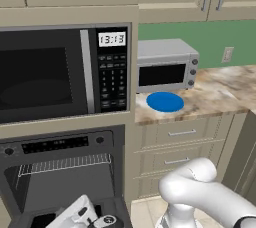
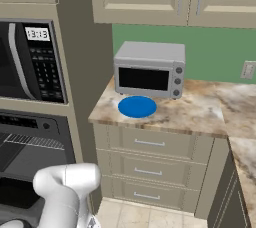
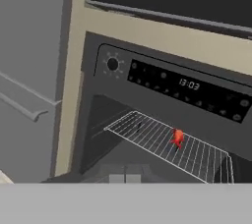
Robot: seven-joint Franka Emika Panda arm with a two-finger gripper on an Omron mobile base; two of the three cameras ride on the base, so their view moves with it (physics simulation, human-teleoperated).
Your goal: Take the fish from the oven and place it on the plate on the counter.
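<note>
Lying on the wire rack (image 3: 167, 142) inside the open oven (image 3: 123, 120), the small red-orange fish (image 3: 177, 137) sits towards the rack's right half in the hand view, under the control strip (image 3: 187, 85) with its clock. The gripper (image 1: 102, 220) hangs low before the oven's mouth, jaws closed on nothing, well apart from the fish. Up on the marbled counter (image 2: 200, 109), the blue plate (image 2: 137, 106) lies bare just before the silver toaster oven (image 2: 149, 69). A black microwave (image 1: 65, 74) sits above the oven.
</note>
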